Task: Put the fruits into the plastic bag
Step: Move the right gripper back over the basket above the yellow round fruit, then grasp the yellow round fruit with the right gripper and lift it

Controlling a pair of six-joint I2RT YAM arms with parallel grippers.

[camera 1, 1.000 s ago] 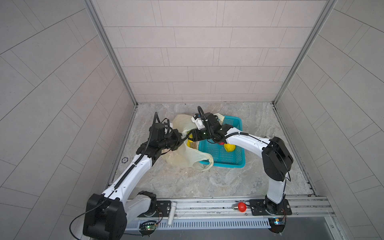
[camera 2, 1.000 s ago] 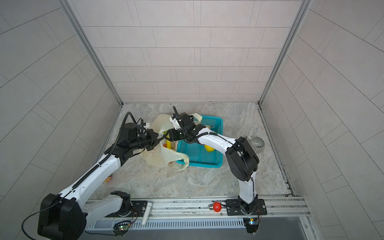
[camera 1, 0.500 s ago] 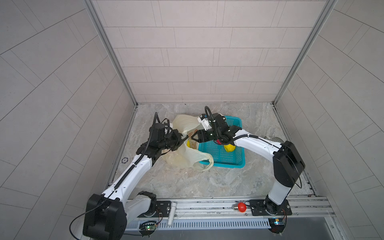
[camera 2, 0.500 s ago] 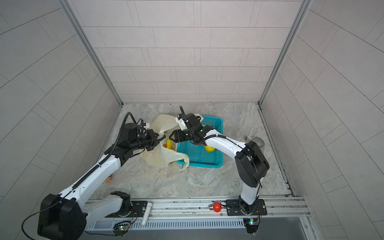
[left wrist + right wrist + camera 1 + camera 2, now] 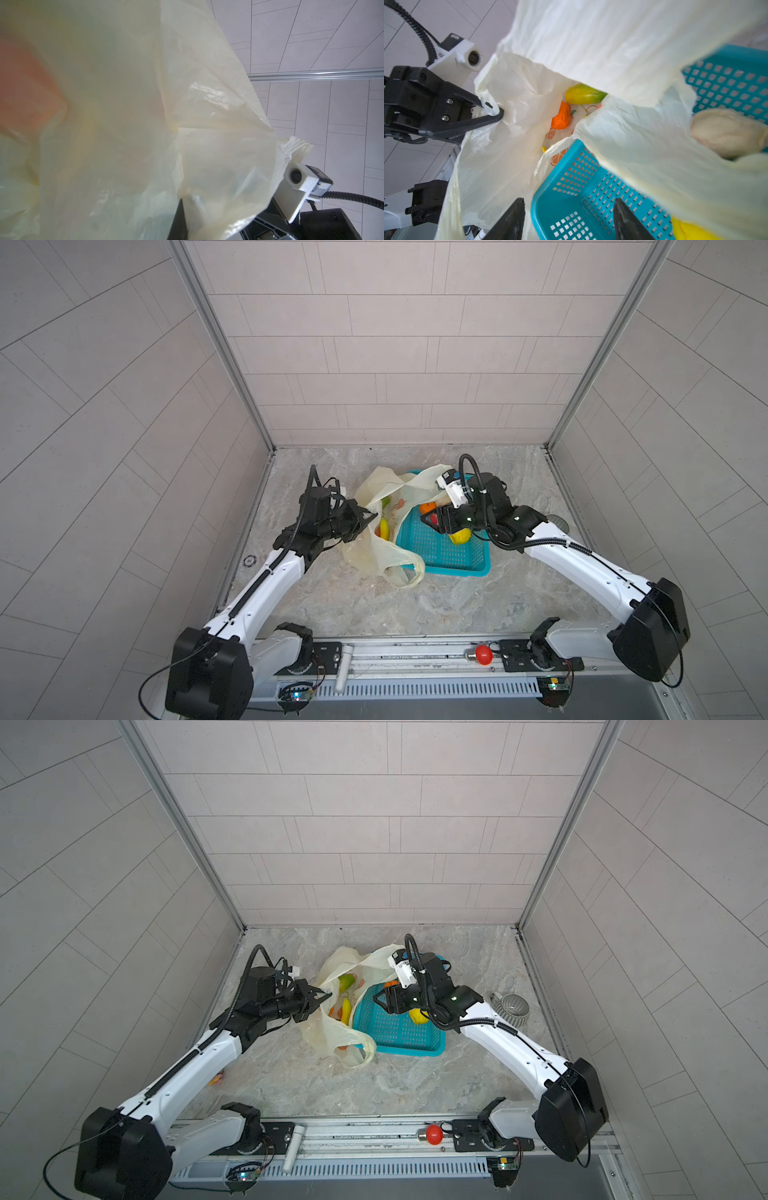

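your left gripper (image 5: 492, 108) is clamped on the rim of the plastic bag (image 5: 365, 556), holding its mouth up and open beside the teal basket (image 5: 453, 570) on the marble surface (image 5: 457, 605). your right gripper (image 5: 568, 200) hangs over the basket's corner nearest the bag, its jaws spread wide with nothing between them.

in the bag: a yellow banana (image 5: 383, 529) and a green-and-yellow fruit (image 5: 347, 981). an orange shape (image 5: 561, 118) lies next to them, fruit or print, you cannot tell. in the basket: a yellow lemon-like fruit (image 5: 459, 536), an orange fruit (image 5: 427, 508) at the far edge and a pale beige lump (image 5: 726, 133). a flap of the bag drapes over the basket's far end.

only the right wrist view shows the left gripper's pinch on the rim and the bare gap in the right one; the left wrist view is filled with blurred bag film. a top view adds a red fruit (image 5: 433, 517) just beside the right gripper, and a grey ribbed cup (image 5: 509, 1006) on the surface past the right arm. both top views show a red bulb (image 5: 483, 654) on the front rail.

the banana's long axis runs from the back wall toward the rail. the bag stretches the same way, mouth facing up — a loop handle (image 5: 405, 572) lies at its near end.
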